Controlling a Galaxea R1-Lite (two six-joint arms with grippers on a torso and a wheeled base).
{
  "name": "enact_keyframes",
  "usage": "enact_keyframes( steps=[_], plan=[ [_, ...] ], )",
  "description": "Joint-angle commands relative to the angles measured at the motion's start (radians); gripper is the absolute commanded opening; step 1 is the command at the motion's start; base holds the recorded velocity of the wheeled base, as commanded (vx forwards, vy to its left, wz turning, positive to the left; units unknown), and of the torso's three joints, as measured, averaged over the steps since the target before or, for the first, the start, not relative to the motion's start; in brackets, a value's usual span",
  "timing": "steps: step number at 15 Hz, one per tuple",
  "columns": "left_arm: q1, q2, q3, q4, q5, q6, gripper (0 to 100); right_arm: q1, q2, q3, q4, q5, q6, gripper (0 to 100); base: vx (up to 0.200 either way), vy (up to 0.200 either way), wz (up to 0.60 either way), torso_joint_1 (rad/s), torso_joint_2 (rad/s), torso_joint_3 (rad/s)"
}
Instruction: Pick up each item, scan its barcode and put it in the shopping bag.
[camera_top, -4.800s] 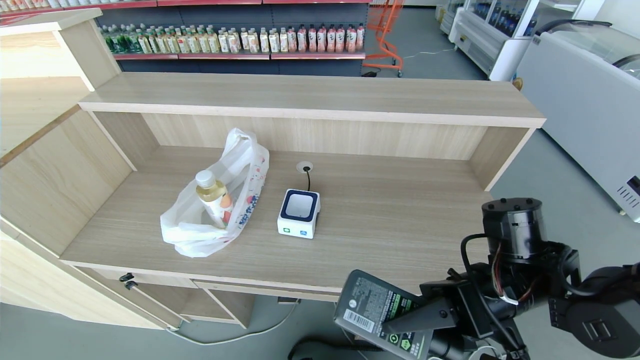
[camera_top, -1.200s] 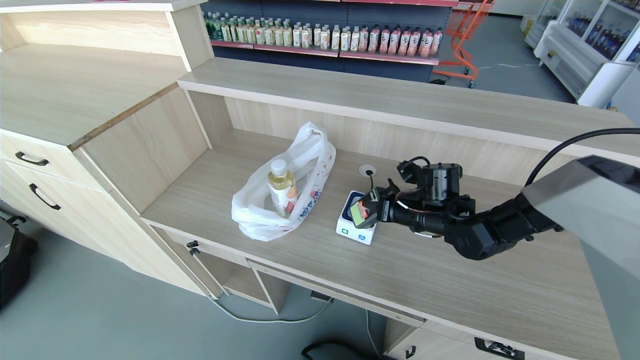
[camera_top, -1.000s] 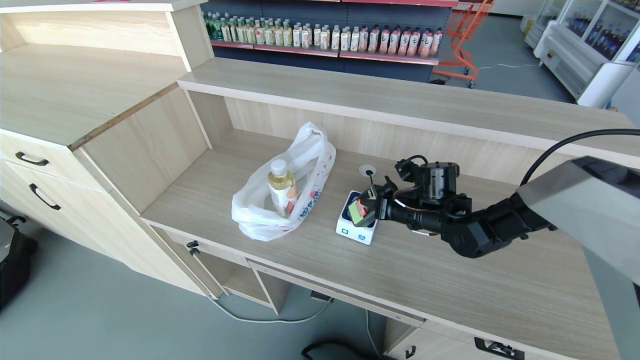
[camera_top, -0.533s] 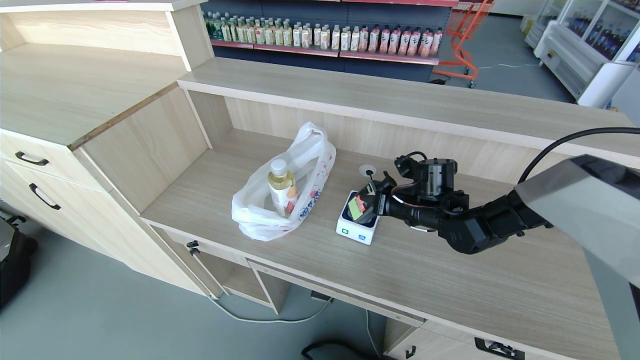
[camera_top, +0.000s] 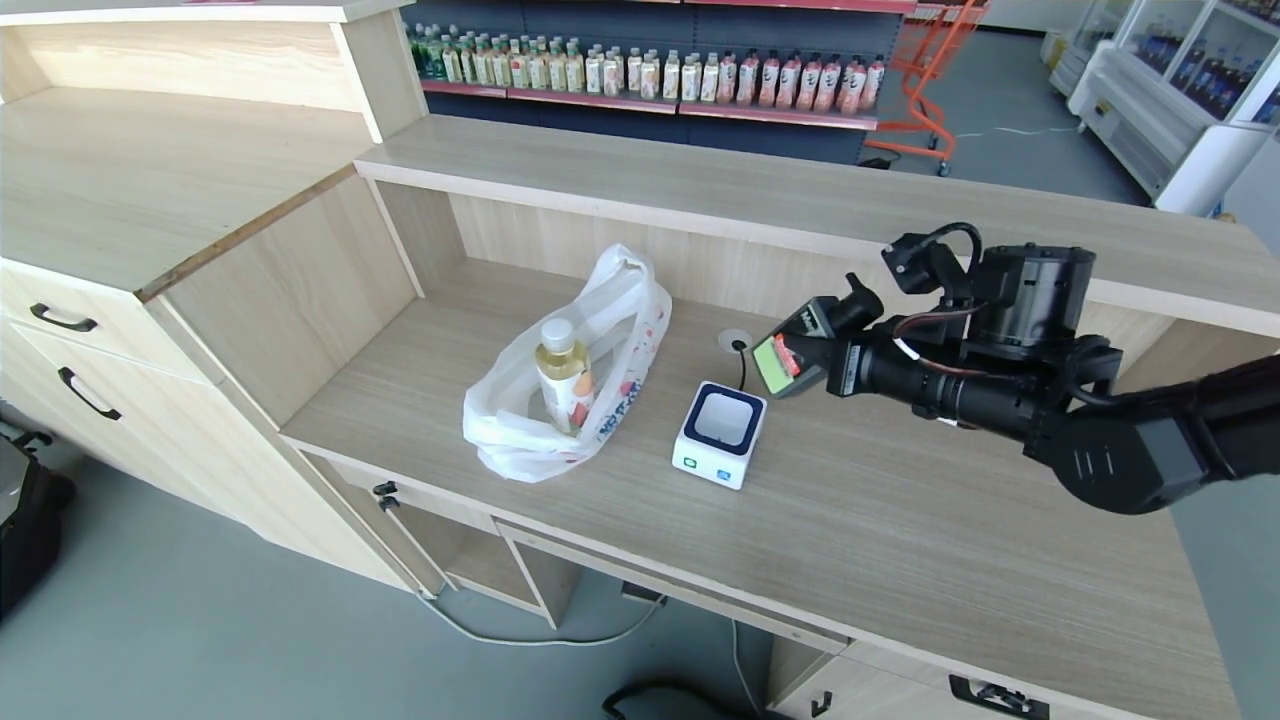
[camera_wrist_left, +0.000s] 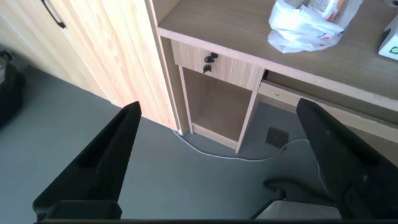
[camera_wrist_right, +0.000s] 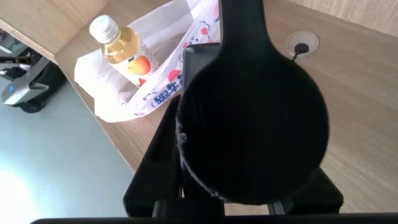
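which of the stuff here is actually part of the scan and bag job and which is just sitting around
Part of the job:
- dark packet, held in the right gripper
- barcode scanner
- shopping bag, with a bottle standing inside

Just lying about:
- shelf drinks in the aisle behind
- orange rack
- display fridges

Counter (camera_top: 900, 520): light wood-grain laminate, matt. Shopping bag (camera_top: 500, 440): thin crinkled white plastic, half-translucent. Bottle (camera_top: 562, 385): clear glossy plastic. Scanner (camera_top: 718, 436): smooth white plastic, dark glossy window. Pack (camera_top: 772, 362) between right gripper (camera_top: 800, 348) fingers: stiff, straight-edged, printed.
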Motion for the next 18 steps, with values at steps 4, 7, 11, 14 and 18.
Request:
enact_keyframes(
  steps=[4, 7, 11, 14, 18],
  plan=[
    [0.000, 0.000, 0.000, 0.000, 0.001, 0.000, 100, -0.034, -0.177, 0.172, -0.050, 0.004, -0.025, 0, 0.000, 0.000, 0.00, 0.000, 0.00, 0.000],
    [0.000, 0.000, 0.000, 0.000, 0.001, 0.003, 100, -0.034, -0.192, 0.170, -0.046, 0.004, 0.018, 0, 0.000, 0.000, 0.00, 0.000, 0.00, 0.000],
    [0.000, 0.000, 0.000, 0.000, 0.001, 0.003, 100, -0.031, -0.194, 0.179, -0.046, 0.006, 0.053, 0, 0.150, 0.150, 0.00, -0.004, 0.00, 0.003],
    [0.000, 0.000, 0.000, 0.000, 0.001, 0.001, 100, -0.026, -0.191, 0.175, -0.046, 0.008, 0.113, 0, 0.200, 0.200, 0.00, 0.007, 0.00, 0.006],
    [0.000, 0.000, 0.000, 0.000, 0.001, 0.003, 100, -0.019, -0.129, 0.139, -0.045, 0.018, 0.116, 0, 0.200, 0.200, 0.00, 0.002, 0.01, -0.002]
  ],
)
